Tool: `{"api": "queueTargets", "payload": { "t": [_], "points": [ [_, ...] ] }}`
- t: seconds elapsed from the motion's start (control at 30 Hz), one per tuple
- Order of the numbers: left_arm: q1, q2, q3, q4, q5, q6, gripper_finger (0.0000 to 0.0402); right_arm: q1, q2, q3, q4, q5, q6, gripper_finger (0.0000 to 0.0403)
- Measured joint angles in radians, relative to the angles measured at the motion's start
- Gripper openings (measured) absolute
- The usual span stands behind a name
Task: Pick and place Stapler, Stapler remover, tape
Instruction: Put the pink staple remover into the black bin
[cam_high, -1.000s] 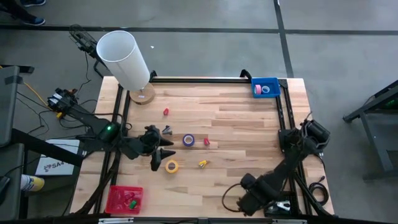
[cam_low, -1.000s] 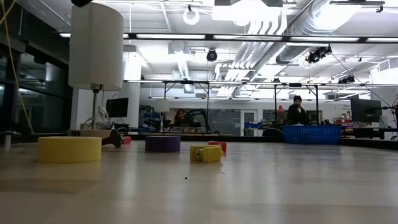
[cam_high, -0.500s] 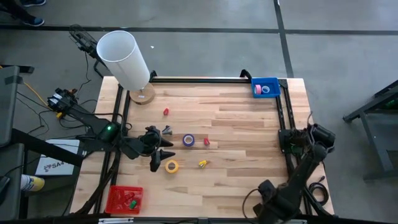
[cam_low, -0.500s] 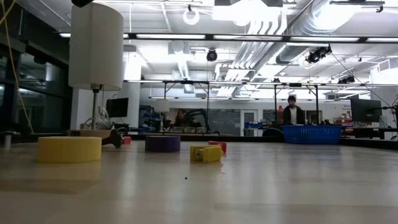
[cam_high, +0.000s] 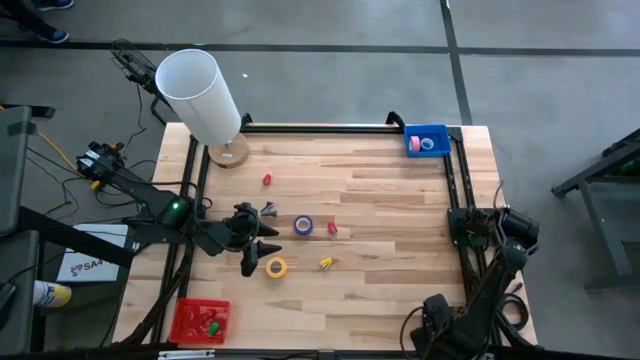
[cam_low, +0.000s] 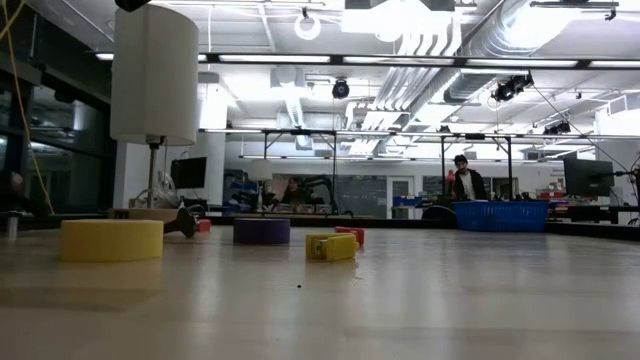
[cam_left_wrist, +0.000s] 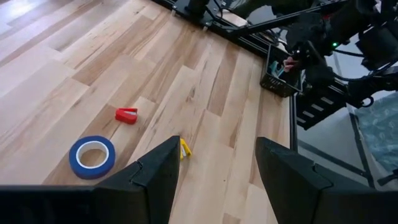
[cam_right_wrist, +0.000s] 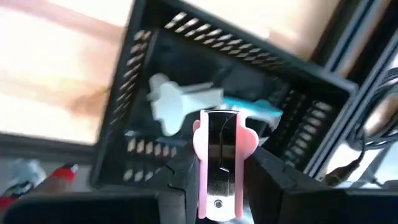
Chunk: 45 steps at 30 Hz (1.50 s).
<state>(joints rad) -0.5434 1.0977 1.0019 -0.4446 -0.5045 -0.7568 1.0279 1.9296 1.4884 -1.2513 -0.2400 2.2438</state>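
My right gripper (cam_right_wrist: 222, 165) is at the table's near right corner (cam_high: 437, 325), shut on a pink stapler remover (cam_right_wrist: 219, 146) above a black basket (cam_right_wrist: 144, 50). A white piece (cam_right_wrist: 171, 99) and a light blue piece (cam_right_wrist: 252, 109) lie in the basket. My left gripper (cam_left_wrist: 214, 168) hovers open over the table's left half (cam_high: 262, 238). Blue tape (cam_high: 303, 226) and yellow tape (cam_high: 276, 267) lie flat on the wood beside it. Pink tape (cam_high: 427, 144) lies in the blue bin (cam_high: 427, 132). I can make out no stapler. My right gripper pinches the pink stapler remover between its two fingers (cam_right_wrist: 183, 177), one on each pink side wing (cam_right_wrist: 200, 146). The fingers point steeply down from above. The remover is lifted clear, over the open basket, with its metal middle strip facing the wrist camera.
Two red stapler removers (cam_high: 267, 180) (cam_high: 332, 228) and a yellow one (cam_high: 326, 263) lie loose on the wood. A lamp with a white shade (cam_high: 198, 95) stands at the far left corner. A red bin (cam_high: 200, 320) sits at the near left. Black rails (cam_high: 455, 190) edge the table.
My right gripper has swung from over the near wood toward the table's near right corner, sinking a little while its wrist rolled. In the room behind, a person has walked leftward.
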Motion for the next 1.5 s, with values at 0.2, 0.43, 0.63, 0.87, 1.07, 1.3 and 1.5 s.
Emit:
{"api": "queueTargets", "payload": {
  "t": [0.2,0.43,0.63,0.87,1.07,1.3,1.5],
  "points": [
    [0.0,0.0,0.0,-0.001,0.001,0.001,0.0207,0.005,0.003,-0.032,0.039,-0.016,-0.039,0.0091],
    [0.0,0.0,0.0,-0.005,0.008,0.003,0.0207,0.027,0.004,-0.173,0.165,-0.082,-0.136,0.0091],
    [0.0,0.0,0.0,-0.005,0.024,0.004,0.0207,0.033,0.004,-0.2,0.15,-0.035,-0.331,0.0091],
    [0.0,0.0,0.0,-0.004,0.025,0.004,0.0207,0.034,0.003,-0.203,0.127,-0.027,-0.735,0.0091],
    [0.0,0.0,0.0,-0.004,0.026,0.004,0.0207,0.033,0.003,-0.203,0.142,-0.02,-1.007,0.0092],
    [0.0,0.0,0.0,-0.006,0.027,0.004,0.0207,0.034,0.003,-0.203,0.168,-0.058,-1.119,0.0116],
    [0.0,0.0,0.0,-0.007,0.026,0.007,0.0207,0.033,0.001,-0.202,0.163,-0.076,-1.126,0.0156]
  ]
}}
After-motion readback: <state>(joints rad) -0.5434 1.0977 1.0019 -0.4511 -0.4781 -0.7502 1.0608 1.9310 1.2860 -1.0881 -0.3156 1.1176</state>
